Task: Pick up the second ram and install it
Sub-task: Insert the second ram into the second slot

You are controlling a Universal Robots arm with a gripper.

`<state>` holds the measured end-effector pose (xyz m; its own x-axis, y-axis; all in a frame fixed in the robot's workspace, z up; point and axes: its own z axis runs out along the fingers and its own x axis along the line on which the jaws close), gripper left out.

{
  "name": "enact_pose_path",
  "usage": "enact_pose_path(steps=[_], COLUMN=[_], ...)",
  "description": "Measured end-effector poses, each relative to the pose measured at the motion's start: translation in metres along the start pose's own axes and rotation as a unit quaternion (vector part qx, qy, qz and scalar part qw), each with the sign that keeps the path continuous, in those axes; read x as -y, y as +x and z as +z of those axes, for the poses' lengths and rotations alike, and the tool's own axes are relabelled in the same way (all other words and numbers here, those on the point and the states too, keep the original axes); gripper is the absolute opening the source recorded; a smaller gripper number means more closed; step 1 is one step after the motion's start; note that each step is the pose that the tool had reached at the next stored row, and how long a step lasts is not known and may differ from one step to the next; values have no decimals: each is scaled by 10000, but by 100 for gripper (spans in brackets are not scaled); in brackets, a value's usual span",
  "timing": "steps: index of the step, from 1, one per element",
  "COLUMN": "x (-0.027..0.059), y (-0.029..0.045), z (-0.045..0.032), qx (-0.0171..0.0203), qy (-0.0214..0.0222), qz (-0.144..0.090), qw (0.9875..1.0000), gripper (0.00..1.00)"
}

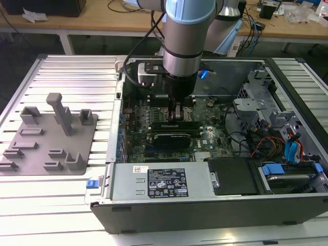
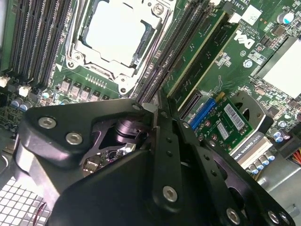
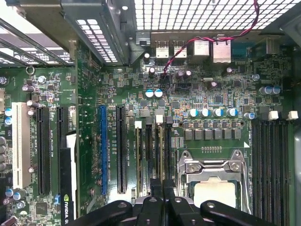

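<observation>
While the gripper [image 2: 153, 109] hangs low over the board [image 2: 230, 70] with its fingers pinched narrow, holding nothing I can see, a green stick stands on its edge just beside them, near the processor [image 2: 117, 30]. I think it is the second ram [image 2: 202, 52]. Push it straight down, not tilted, so both ends sit flat. Go gently.

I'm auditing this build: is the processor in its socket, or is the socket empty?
In: in both wrist views the silver processor lies flat inside the socket's metal frame, with no cooler covering it.
</observation>
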<state>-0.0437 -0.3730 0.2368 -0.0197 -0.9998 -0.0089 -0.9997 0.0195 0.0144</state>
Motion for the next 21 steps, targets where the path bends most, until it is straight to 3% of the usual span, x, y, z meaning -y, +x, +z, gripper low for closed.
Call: enact_pose_path(steps=[16, 21], x=[0, 0], y=[0, 0], z=[34, 5], qx=[5, 4], qy=[0, 0], qz=[-22, -27], qw=[10000, 10000], gripper=[9, 9])
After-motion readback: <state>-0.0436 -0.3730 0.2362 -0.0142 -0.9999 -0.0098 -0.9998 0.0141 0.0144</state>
